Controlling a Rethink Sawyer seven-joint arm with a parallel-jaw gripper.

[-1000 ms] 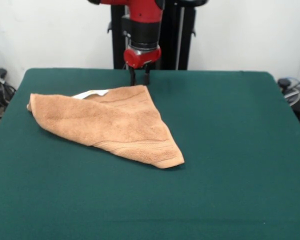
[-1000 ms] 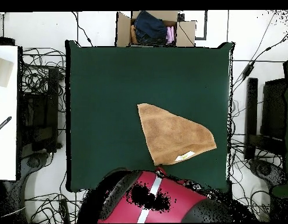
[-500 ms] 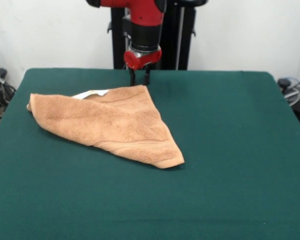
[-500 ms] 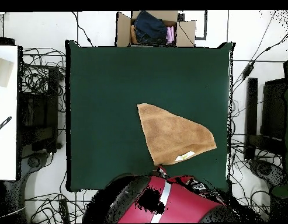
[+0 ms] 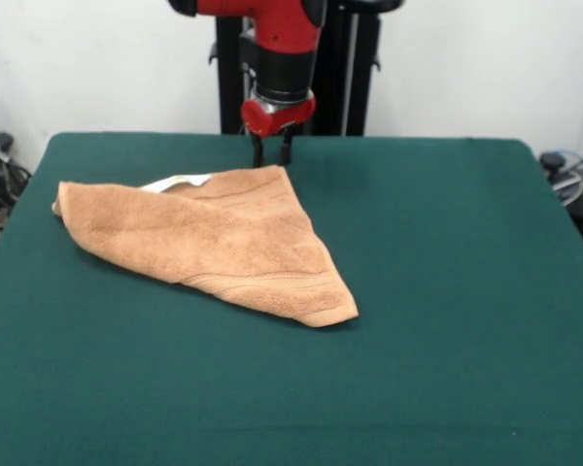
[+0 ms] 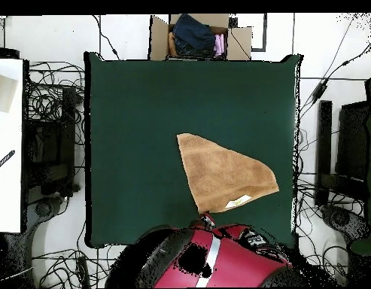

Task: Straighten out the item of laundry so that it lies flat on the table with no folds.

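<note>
Orange-tan towel (image 5: 209,238) left of centre in the front view, on the green desk (image 5: 437,291); still doubled over into a rough triangle, so not yet flat; folded edge running from the left tip down to the lower-right point, hemmed band showing along that lower edge; small white label (image 5: 178,182) peeking out at the upper edge. Red end effector (image 5: 272,153) poised at the top of the frame, right at the towel's upper corner; 2 dark fingers (image 5: 258,150) standing slightly apart, nothing visibly pinched between them; contact with the cloth impossible to tell. By all appearances early in the task: no unfolding done, 1 fold left to open, then smoothing; corner grasp seemingly about to begin.
</note>
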